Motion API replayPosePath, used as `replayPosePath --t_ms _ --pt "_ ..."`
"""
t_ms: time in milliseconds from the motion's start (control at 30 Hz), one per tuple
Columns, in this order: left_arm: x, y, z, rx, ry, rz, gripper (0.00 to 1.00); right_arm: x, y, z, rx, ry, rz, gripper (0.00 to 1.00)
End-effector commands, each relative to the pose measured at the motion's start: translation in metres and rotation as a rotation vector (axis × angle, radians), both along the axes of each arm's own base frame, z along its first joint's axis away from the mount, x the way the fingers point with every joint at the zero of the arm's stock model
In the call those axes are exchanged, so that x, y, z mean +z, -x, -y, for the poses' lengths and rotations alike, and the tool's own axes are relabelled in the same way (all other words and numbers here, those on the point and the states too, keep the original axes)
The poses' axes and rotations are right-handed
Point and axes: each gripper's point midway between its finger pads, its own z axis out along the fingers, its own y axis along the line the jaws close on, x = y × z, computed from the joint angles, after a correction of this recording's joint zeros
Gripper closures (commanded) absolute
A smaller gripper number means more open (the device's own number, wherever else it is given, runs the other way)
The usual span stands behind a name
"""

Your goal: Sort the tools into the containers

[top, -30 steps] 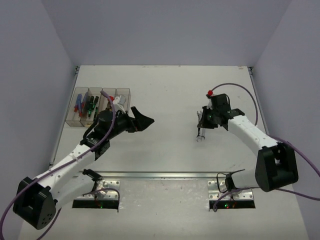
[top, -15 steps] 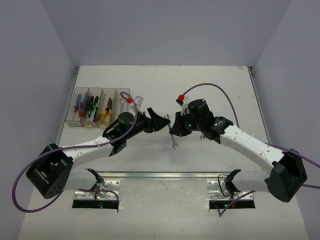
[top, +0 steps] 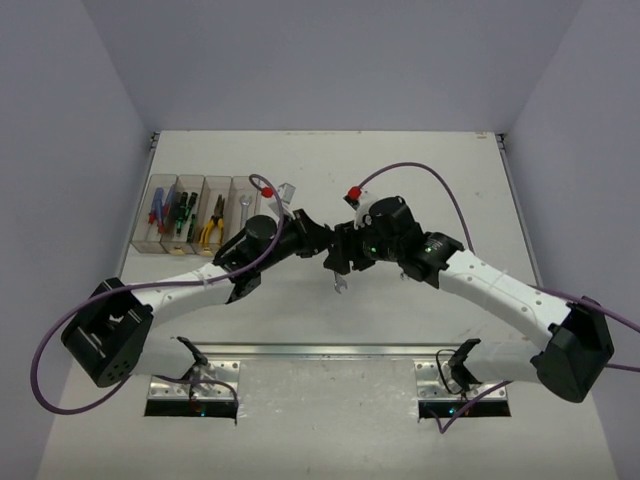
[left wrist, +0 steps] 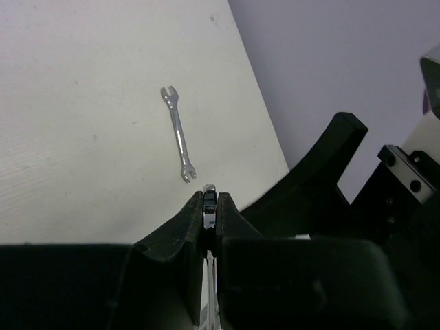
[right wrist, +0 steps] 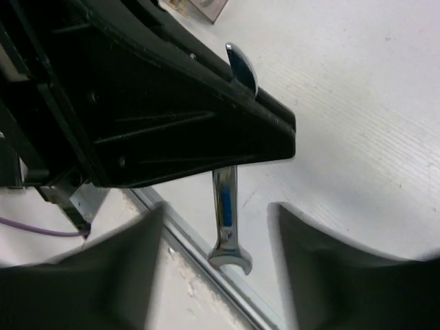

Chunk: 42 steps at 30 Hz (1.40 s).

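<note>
We catch a handover in mid-air above the middle of the surface (top: 330, 160). A second ago the arms stand well apart, the left one open-jawed by the containers (top: 195, 215) and the right one far off, clamped on a silver wrench (right wrist: 225, 206). Now the two meet tip to tip. The left tool (left wrist: 210, 201) is closed tight on the wrench's upper shaft, which shows as a bright sliver between its black fingers. The right tool (top: 340, 258) has let go: in its own wrist view its blurred fingers stand apart on either side, touching nothing, and the wrench hangs upright from the left tool with its lower open end free above the surface. So the wrench now belongs to the arm that can reach the containers at the far left, which we judge to be the point of the pass. There the rightmost bin already shows a silver wrench (top: 243, 208), next to the bin with the yellow-handled pliers (top: 212, 222), so that bin looks like the destination. A second wrench (left wrist: 178, 133) lies flat on the surface beyond the left tool, not yet sorted.
</note>
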Motion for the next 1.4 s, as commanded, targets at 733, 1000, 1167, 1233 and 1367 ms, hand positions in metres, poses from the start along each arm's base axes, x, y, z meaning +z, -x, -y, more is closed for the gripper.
replayPosePath --t_ms 733,1000,1167,1233,1367 --pt "-0.059 -0.203 -0.269 0.456 -1.151 -0.299 0.93 -0.023 -0.028 0.148 -0.404 0.197 -0.014 0.01" --pt "-0.006 -0.195 -0.251 0.464 -0.997 -0.242 0.17 -0.053 -0.039 0.155 -0.472 0.263 -0.160 0.01" --pt "0.086 -0.151 -0.251 0.561 -0.845 -0.117 0.00 -0.084 -0.064 0.173 -0.560 0.335 -0.274 0.04" --pt "0.096 -0.123 -0.243 0.529 -0.774 -0.078 0.00 -0.100 -0.072 0.181 -0.582 0.377 -0.314 0.11" --pt "0.114 -0.063 -0.227 0.471 -0.619 0.063 0.00 -0.125 -0.095 0.198 -0.643 0.422 -0.371 0.35"
